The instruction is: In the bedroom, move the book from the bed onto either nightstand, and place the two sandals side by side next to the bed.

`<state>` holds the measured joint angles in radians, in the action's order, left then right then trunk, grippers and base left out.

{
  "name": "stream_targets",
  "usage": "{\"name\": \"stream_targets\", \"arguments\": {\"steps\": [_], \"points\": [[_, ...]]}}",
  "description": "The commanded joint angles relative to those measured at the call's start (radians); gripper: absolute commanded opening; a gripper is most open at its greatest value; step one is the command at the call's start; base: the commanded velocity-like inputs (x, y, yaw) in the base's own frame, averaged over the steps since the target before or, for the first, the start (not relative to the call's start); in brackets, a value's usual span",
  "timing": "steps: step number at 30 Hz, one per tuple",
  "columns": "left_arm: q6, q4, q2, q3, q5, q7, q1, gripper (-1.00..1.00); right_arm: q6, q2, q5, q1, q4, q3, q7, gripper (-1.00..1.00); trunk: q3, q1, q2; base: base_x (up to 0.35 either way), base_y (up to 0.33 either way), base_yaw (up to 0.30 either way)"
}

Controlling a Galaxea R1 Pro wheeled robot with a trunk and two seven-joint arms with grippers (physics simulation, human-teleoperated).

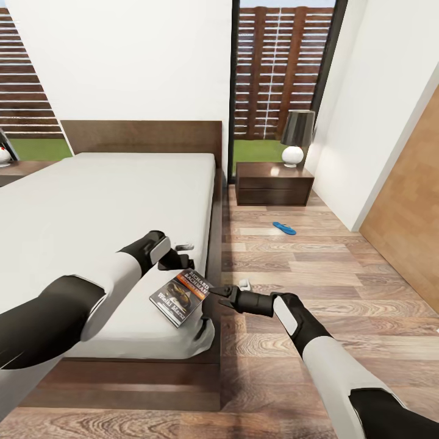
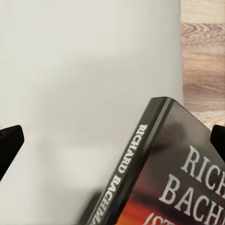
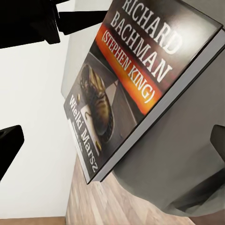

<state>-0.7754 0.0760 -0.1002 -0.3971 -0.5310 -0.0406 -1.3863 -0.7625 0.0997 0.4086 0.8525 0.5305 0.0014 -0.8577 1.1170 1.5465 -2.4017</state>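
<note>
The book (image 1: pixel 181 297) lies on the off-white mattress of the bed (image 1: pixel 110 201), near its front right corner, and looks tilted, one edge raised. Its dark cover with white name and orange band shows close up (image 3: pixel 126 79) (image 2: pixel 164 173). My left gripper (image 1: pixel 185 255) hovers open just behind the book's top edge, and its dark fingertips (image 2: pixel 9 145) stand wide apart. My right gripper (image 1: pixel 210 297) is open at the book's right edge, beside the mattress. A blue sandal (image 1: pixel 284 228) lies on the wood floor in front of the right nightstand (image 1: pixel 273 183).
A lamp (image 1: pixel 297 137) with a dark shade stands on the right nightstand. A second nightstand (image 1: pixel 18 167) is at the bed's far left. A white wall and a wooden panel (image 1: pixel 408 207) bound the floor strip on the right. The tall window (image 1: pixel 280 73) is behind.
</note>
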Motion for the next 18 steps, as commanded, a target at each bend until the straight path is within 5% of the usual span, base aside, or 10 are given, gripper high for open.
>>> {"name": "stream_targets", "arguments": {"steps": [1,18], "points": [[-0.004,0.002,0.001,-0.007,-0.01,-0.004,0.0,1.0,-0.005,0.0,0.004,0.0,0.0,0.0,0.0,1.0,0.001,0.0,0.0,0.0,0.0,0.0],[-0.009,0.136,0.028,-0.003,-0.012,0.003,-0.002,1.0,-0.005,0.0,0.003,0.0,0.0,0.002,0.0,1.0,0.001,0.0,0.0,0.0,0.0,0.0]]}}
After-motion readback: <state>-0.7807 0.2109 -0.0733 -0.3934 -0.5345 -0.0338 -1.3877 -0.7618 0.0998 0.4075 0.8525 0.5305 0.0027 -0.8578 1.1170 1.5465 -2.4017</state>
